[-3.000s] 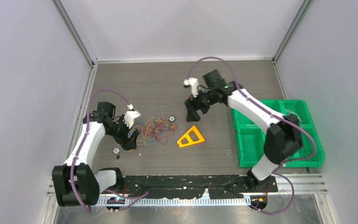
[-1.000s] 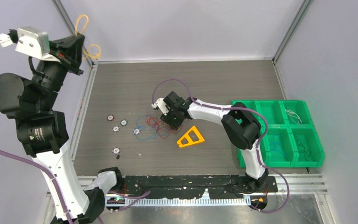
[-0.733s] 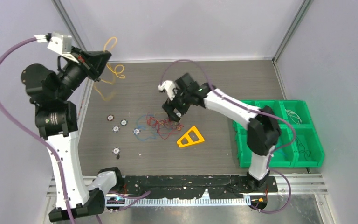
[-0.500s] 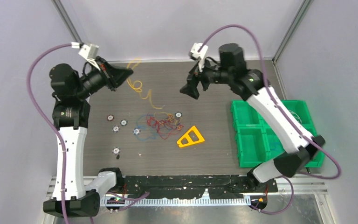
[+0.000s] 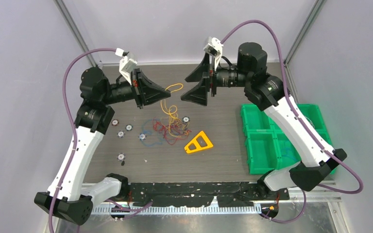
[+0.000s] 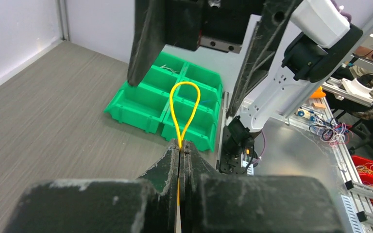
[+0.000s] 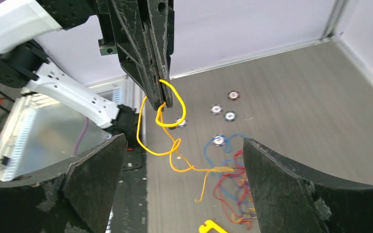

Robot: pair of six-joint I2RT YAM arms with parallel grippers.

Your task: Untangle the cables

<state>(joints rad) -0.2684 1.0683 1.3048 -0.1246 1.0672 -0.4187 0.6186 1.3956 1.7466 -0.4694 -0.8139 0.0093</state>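
From above, we see the left pincer raised over the grey wood-grain worktop. Its black wedge-shaped fingers are pressed together on a hair-thin yellow cable. This cable loops past the tips and trails in curls down to the other cables, a loose red, blue and orange tangle. The tangle lies mid-worktop beside a flat yellow triangle with cut-outs. The right pincer faces the left, spread wide and holding nothing. Glossy green bins sit at the right.

Through the left wrist camera, we see the jaws fully closed, and the yellow cable rises from them in a smooth teardrop loop.

Through the right wrist camera, we see our rough black fingers far apart. The curling yellow cable hangs clear of them, and small round discs dot the worktop.
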